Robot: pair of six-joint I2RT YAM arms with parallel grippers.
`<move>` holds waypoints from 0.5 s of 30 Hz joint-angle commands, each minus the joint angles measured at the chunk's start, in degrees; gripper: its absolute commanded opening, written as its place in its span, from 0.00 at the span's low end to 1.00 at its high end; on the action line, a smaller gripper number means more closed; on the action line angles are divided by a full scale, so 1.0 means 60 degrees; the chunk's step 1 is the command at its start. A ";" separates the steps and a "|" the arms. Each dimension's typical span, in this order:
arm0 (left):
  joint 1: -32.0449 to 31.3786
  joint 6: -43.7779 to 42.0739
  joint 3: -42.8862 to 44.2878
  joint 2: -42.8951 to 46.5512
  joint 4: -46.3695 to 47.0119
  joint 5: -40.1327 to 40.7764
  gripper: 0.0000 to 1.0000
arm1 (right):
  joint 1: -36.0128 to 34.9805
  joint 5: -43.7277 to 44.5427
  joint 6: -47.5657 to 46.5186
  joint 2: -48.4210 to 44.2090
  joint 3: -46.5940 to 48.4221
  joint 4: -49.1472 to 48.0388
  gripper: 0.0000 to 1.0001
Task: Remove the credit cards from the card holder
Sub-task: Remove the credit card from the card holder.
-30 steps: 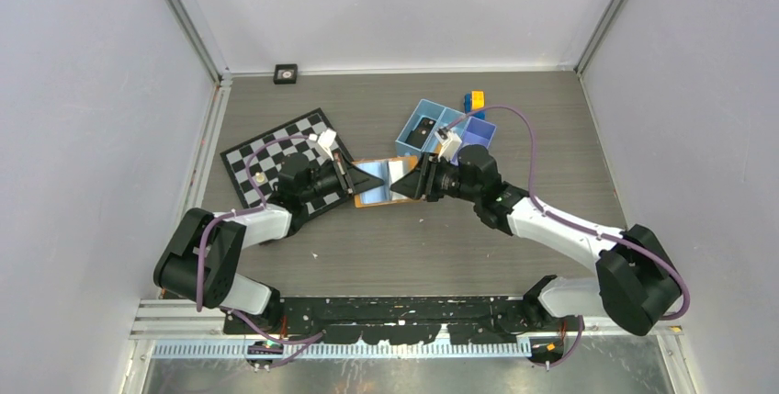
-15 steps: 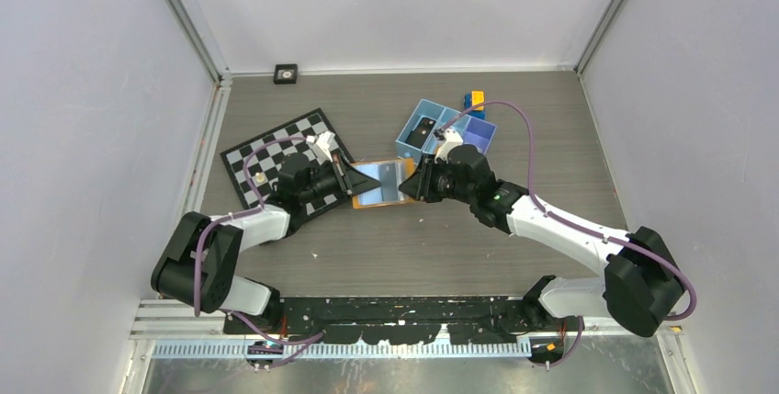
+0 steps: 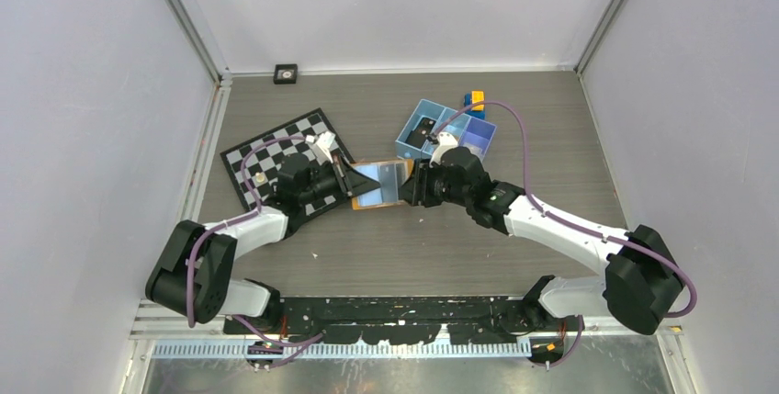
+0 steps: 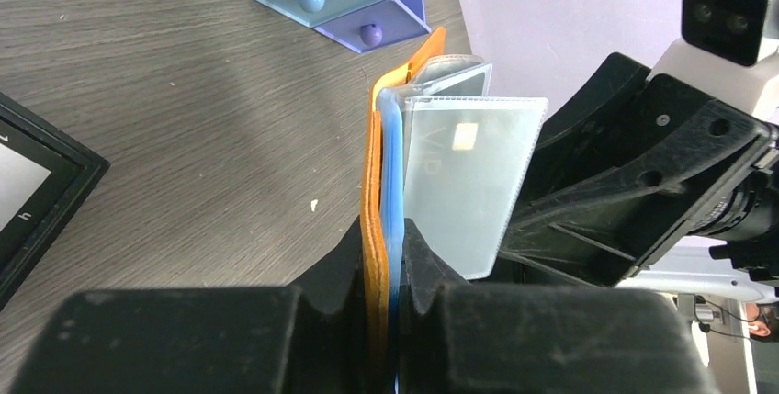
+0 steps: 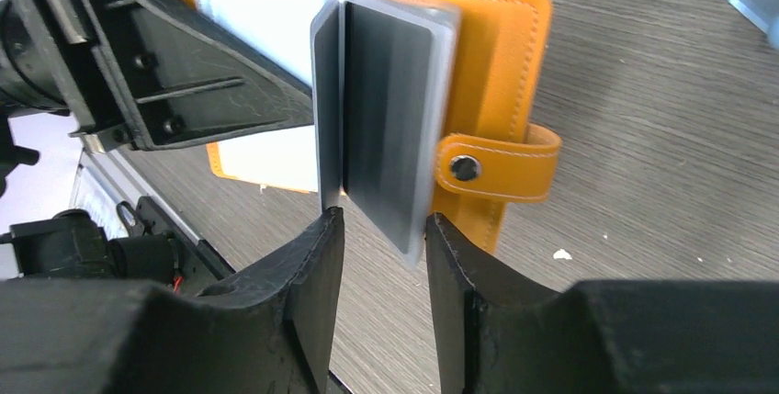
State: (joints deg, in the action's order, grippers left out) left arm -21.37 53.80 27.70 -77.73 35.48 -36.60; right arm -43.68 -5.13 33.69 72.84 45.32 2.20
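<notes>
Mid-table, left hand point(image 4: 384, 249) clamping card holder point(image 5: 494, 61), right hand point(image 5: 381, 229) closer, parted around sleeves point(image 5: 386, 91).

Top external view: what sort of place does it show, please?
Probably a robot-manipulation test cell in a lab. Plain grey walls on aluminium framing enclose a wood-grain table. A left arm and a right arm are mounted at its near edge. A chessboard lies on it.
</notes>
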 commanded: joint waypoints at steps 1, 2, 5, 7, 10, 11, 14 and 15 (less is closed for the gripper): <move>-0.0207 -0.0283 0.0410 0.0084 0.0112 -0.0011 0.00 | -0.0077 -0.0518 -0.0128 -0.0050 0.0200 -0.0916 0.45; -0.0272 -0.0301 0.0462 0.0005 0.0116 -0.0045 0.00 | -0.0090 -0.0509 -0.0147 -0.0082 0.0183 -0.0924 0.46; -0.0452 -0.0387 0.0587 -0.0183 0.0104 -0.0045 0.00 | -0.0102 -0.0264 -0.0208 -0.0103 0.0241 -0.0740 0.48; -0.0505 -0.0467 0.0650 -0.0229 -0.0034 -0.0022 0.00 | -0.0094 -0.0226 -0.0243 -0.0074 0.0270 -0.0665 0.49; -0.0631 -0.0781 0.0854 -0.0200 -0.0762 0.0223 0.00 | -0.0183 -0.0053 -0.0436 -0.0067 0.0298 -0.0552 0.52; -0.0673 -0.0879 0.0921 -0.0213 -0.0949 0.0260 0.00 | -0.0223 0.0005 -0.0495 -0.0038 0.0346 -0.0455 0.53; -0.0823 -0.1080 0.1070 -0.0242 -0.1246 0.0427 0.00 | -0.0322 0.0050 -0.0648 0.0080 0.0494 -0.0425 0.54; -0.0840 -0.1142 0.1105 -0.0231 -0.1363 0.0454 0.00 | -0.0366 0.0177 -0.0704 0.0114 0.0544 -0.0128 0.55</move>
State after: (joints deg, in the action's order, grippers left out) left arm -25.54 50.02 31.46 -79.09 29.52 -35.07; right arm -44.80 -6.20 31.81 72.93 45.47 0.91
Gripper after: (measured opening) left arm 0.098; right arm 0.538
